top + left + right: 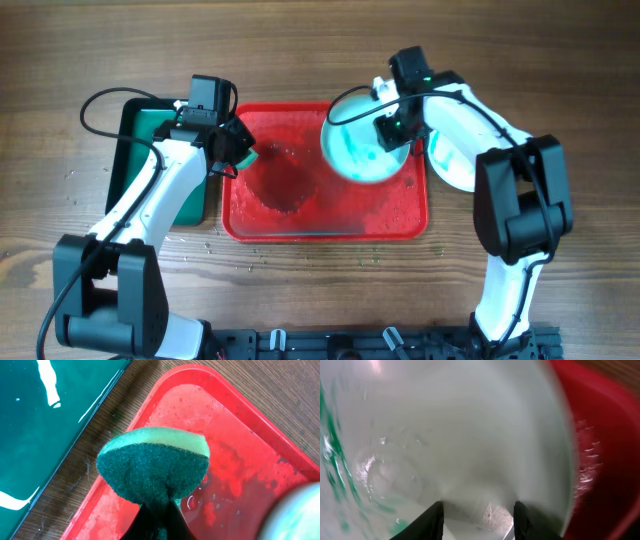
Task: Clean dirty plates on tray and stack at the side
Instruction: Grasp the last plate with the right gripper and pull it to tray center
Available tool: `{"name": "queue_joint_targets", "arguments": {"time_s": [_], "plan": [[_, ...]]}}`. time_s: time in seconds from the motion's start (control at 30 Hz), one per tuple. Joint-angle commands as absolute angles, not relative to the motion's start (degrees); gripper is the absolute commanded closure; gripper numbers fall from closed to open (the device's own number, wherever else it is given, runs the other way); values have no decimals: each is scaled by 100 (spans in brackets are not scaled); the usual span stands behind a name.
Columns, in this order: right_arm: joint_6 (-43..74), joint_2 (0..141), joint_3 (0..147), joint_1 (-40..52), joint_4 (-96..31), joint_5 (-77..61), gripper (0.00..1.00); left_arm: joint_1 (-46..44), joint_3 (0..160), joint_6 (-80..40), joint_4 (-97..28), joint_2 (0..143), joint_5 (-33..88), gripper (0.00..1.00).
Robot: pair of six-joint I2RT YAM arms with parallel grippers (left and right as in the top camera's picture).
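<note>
Wooden counter (300, 60): over the tray (300, 228), right gripper (388, 128) reaches for the smeared plate (355, 155) — steady it while the sponge (152, 467), pinched in left gripper (235, 148), scrubs.

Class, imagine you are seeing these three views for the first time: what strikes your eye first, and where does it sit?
The bright red tray fills the middle of the table, wet and blotchy. Over its right end the right gripper reaches for a pale plate marked with teal-green smears. At the tray's left edge the left gripper pinches a green sponge.
</note>
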State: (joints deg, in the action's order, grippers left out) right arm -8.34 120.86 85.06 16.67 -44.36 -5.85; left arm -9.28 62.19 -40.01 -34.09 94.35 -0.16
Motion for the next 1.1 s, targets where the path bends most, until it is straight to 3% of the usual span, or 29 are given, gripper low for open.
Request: {"name": "queue_joint_targets", "arguments": {"time_s": [0.0,0.2,0.37,0.53,0.9,0.97,1.07], "plan": [[-945,12440,8468,2078,-4825,-499,55,-954,6182,-4099,-3380,9463,-115,96],[-803,12416,8934,2845,-5835,-716,58,-954,6182,-4099,-3304,9463,-115,96],[-600,12119,10398,2196,-6906,-624,63,-954,6182,-4099,-3304,9463,-115,96],[-1656,12066,9968,1374,-6055,-475,56,-954,6182,-4097,-3282,9463,-115,96],[-1929,12066,8718,967,-4705,-1496,64,-954,6182,-4099,-3275,9463,-115,96],[-1741,12066,8556,978,-4543,-1599,68,-954,6182,-4099,-3273,9463,-115,96],[-1059,12066,8237,1079,-4390,-2045,94,-954,6182,-4099,-3245,9463,-115,96]]}}
